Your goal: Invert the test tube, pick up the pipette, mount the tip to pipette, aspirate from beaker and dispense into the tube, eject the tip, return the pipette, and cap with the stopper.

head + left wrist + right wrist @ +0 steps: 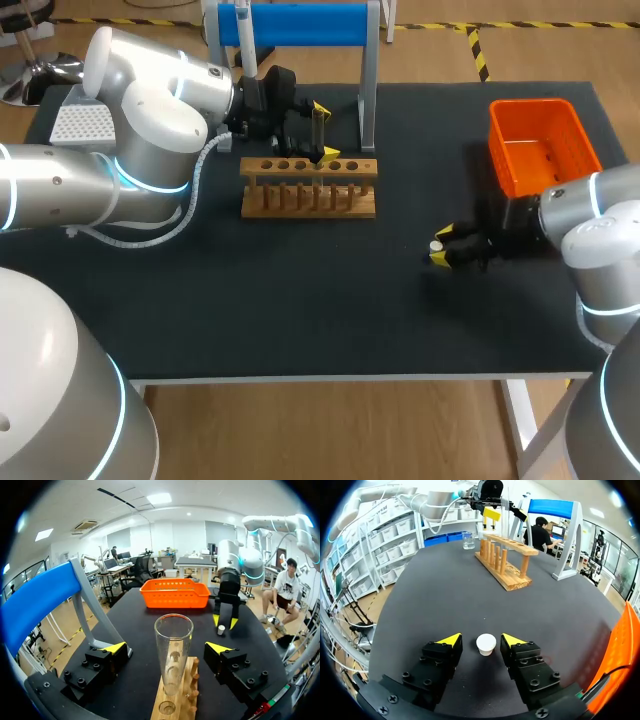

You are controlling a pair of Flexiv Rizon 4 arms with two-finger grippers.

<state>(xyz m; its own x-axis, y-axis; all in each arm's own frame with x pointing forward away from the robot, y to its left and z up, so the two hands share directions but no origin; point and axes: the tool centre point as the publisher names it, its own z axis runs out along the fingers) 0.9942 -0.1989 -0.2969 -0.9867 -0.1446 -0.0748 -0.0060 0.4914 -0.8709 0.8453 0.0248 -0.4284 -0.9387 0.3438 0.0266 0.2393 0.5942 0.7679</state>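
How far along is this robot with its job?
The test tube stands mouth-up in the rack, between the fingers of the open left pincer. The right pincer straddles the stopper on the table, not gripping. Whether liquid went in, I cannot tell; capping remains.

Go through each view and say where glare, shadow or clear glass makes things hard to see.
Head view: the clear tube barely shows above the rack; the white stopper stands out on the black table. Left wrist view: the tube is see-through, the rack's holes showing through its glass, thin highlights on its rim. Right wrist view: the stopper is evenly lit, no glare.
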